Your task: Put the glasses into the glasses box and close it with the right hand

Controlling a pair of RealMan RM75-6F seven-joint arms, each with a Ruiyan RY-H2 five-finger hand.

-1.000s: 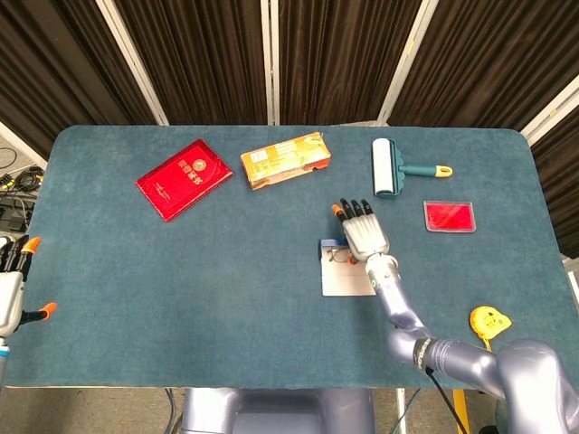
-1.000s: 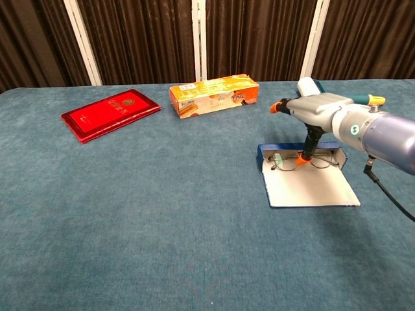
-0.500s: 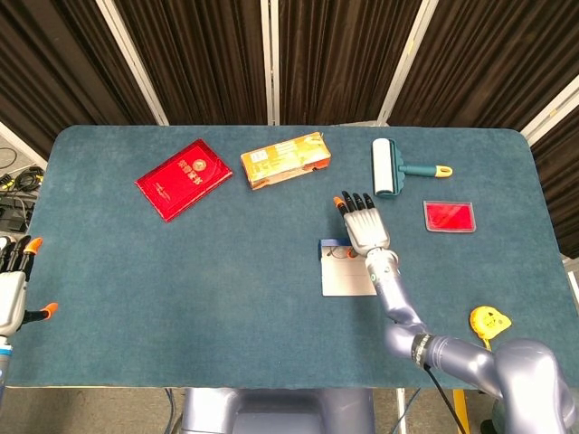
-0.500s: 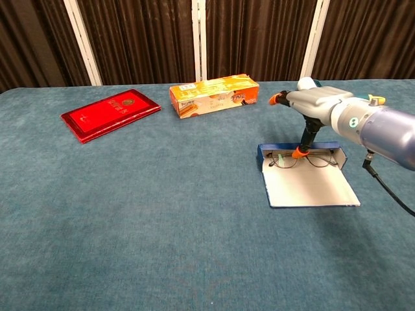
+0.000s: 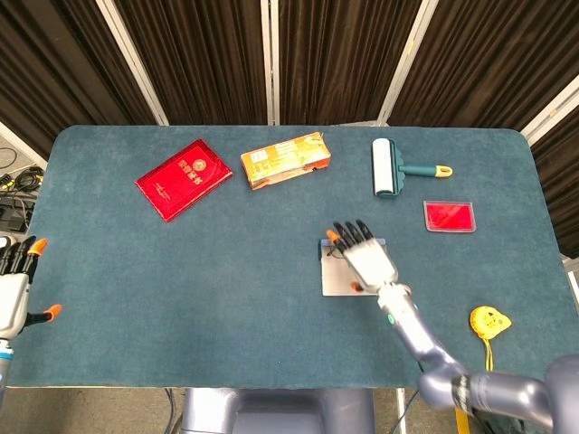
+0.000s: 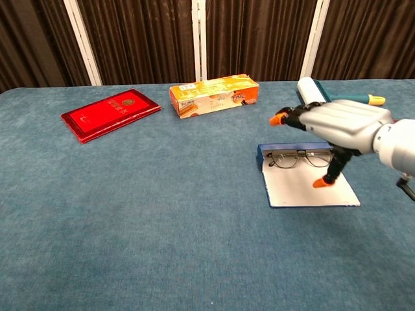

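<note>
- Your right hand (image 6: 340, 126) hovers over the open glasses box (image 6: 310, 183), fingers spread and pointing away from you, thumb hanging down toward the white inner face of the lid; it holds nothing.
- From the head camera, that hand (image 5: 366, 258) covers most of the box (image 5: 336, 280), so only the left strip of the lid and a corner of the tray show.
- The glasses (image 6: 299, 157) lie in the blue tray at the far edge of the box, lenses upright against the back wall; the chest view shows them clearly, the right lens partly behind your thumb.
- In the head view the glasses are almost wholly hidden under the hand.
- The lid lies flat on the table (image 6: 162, 214), still open.
- Your left hand (image 5: 14, 289) sits at the left edge of the head view, partly cut off, fingers apart and holding nothing; the chest view does not show it.
- Beyond the box: an orange carton (image 5: 285, 160), a red booklet (image 5: 184, 178) further left, a lint roller (image 5: 385, 167) behind your hand.
- To your right lie a small red card sleeve (image 5: 449, 216) and a yellow tape measure (image 5: 488, 320) near the table's front corner.
</note>
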